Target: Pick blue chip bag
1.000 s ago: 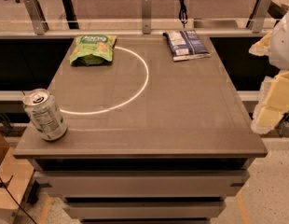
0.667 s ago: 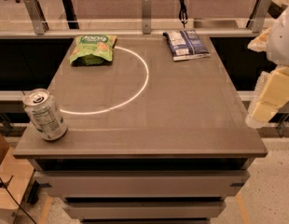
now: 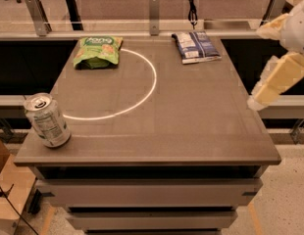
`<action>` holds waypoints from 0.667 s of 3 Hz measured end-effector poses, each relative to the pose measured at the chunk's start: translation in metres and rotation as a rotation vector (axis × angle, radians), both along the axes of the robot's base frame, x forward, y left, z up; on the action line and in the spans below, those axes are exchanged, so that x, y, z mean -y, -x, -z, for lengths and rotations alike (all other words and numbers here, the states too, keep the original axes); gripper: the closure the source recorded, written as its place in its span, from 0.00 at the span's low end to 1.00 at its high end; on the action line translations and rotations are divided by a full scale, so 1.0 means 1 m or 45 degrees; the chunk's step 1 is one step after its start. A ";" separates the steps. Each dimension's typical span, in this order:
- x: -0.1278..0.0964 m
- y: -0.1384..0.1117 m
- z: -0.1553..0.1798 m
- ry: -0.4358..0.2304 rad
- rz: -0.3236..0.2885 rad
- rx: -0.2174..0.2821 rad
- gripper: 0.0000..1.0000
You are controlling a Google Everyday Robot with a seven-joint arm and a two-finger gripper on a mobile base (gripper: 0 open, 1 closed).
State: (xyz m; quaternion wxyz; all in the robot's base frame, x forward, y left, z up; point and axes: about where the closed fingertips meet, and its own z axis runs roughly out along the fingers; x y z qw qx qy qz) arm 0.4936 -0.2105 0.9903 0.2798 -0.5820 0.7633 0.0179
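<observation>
The cream plastic hand [image 3: 272, 84] hangs off the grey desk's [image 3: 191, 131] right edge, its openness I cannot tell, probably poised toward the far crinkly dark-blue chip bag [image 3: 196, 46].

grey table [image 3: 191, 131] on speckled floor [image 3: 289, 199]

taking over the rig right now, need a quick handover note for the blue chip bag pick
Gripper: in the air off the right edge of the table, touching nothing.
Blue chip bag: lying flat at the table's far right corner, untouched.
Also on the table: green chip bag at far left, drink can at the near left edge.
Done: nothing yet.
Left: reach to the blue chip bag, grasp it and lift it.
</observation>
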 end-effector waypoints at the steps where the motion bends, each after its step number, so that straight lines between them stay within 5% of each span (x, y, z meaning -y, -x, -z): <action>1: 0.008 -0.031 -0.001 -0.158 0.021 0.044 0.00; 2: 0.024 -0.061 0.003 -0.303 0.054 0.062 0.00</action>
